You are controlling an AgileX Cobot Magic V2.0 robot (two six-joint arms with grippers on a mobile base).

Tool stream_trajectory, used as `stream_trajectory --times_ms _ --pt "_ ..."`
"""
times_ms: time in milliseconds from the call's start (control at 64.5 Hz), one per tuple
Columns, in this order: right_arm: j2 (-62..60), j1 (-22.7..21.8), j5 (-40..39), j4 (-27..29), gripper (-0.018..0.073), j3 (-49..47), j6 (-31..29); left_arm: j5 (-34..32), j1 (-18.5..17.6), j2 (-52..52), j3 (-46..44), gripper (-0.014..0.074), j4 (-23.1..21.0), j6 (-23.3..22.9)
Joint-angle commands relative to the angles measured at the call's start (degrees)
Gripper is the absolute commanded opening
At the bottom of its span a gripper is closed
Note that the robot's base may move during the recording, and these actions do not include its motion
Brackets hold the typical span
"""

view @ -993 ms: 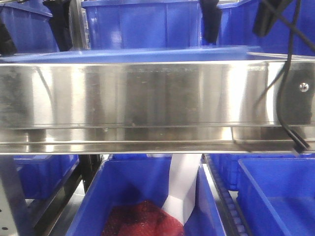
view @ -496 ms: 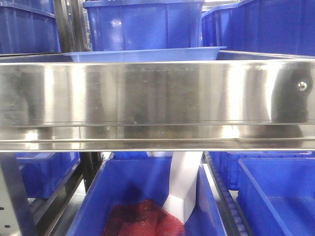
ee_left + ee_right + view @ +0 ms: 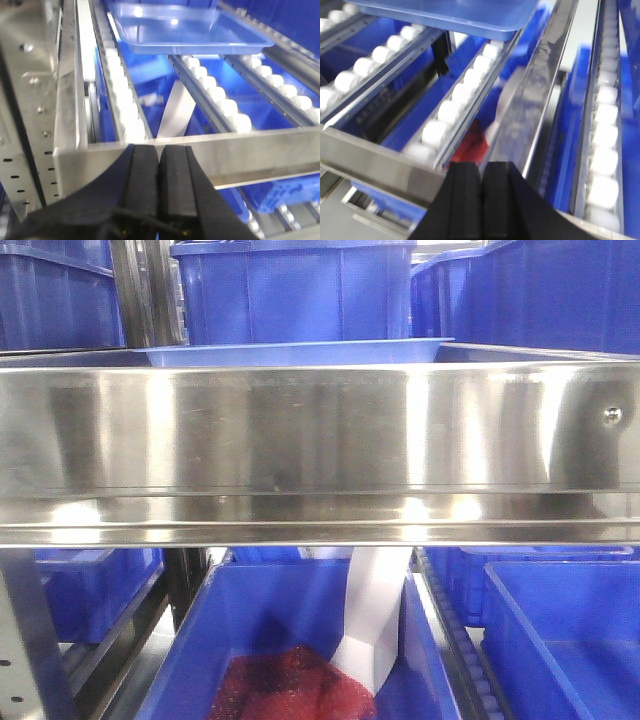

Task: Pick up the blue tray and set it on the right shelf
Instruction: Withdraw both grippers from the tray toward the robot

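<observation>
Both arms gone from the front view since a second ago. Blue tray (image 3: 187,27) sits on right shelf (image 3: 320,430) rollers, beyond the front rail. Left end effector (image 3: 159,182) and right end effector (image 3: 482,197) pressed together, empty, rail-side; tray lies ahead, long axis across.

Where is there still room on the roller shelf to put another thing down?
The bare white rollers between the blue tray and the steel front rail are free. Further back the tray fills the lanes. Both claws, left and right, are shut and hold nothing.
</observation>
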Motion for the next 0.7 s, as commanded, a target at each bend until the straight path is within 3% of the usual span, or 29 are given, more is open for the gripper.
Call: stream_trajectory --times_ms 0,264,683 --pt "-7.33 0.07 -10.92 -2.85 0.0056 5.98 -0.83 -6.13 -0.36 -4.76 1.88 -0.0048 -0.61 0.35" --pt "-25.41 0.07 -18.63 -3.51 0.0056 19.28 -0.83 -7.1 -0.36 -13.17 6.63 -0.0048 -0.61 0.35" --pt "-26.85 0.07 -18.75 -3.56 0.0056 19.52 -0.83 -6.86 -0.36 -13.14 6.85 -0.0048 -0.75 0.35"
